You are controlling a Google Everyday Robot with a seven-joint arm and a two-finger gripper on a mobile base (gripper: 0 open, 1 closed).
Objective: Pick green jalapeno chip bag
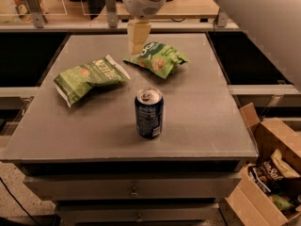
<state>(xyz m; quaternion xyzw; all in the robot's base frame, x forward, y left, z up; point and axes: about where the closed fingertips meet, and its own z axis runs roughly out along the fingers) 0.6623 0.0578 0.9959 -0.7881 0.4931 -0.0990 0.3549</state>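
Note:
The green jalapeno chip bag (89,76) is long and light green with white slanted lettering. It lies flat on the left part of the grey table (197,117). My gripper (138,41) hangs from the white arm at the back middle of the table, its pale fingers pointing down. It is to the right of and behind the jalapeno bag, clear of it, and just at the left end of the shorter green bag with the dark round logo (159,59).
A dark blue soda can (149,112) stands upright in the middle front of the table. A cardboard box with snack bags (270,173) sits on the floor at the right. Shelving and posts run along the table's back edge.

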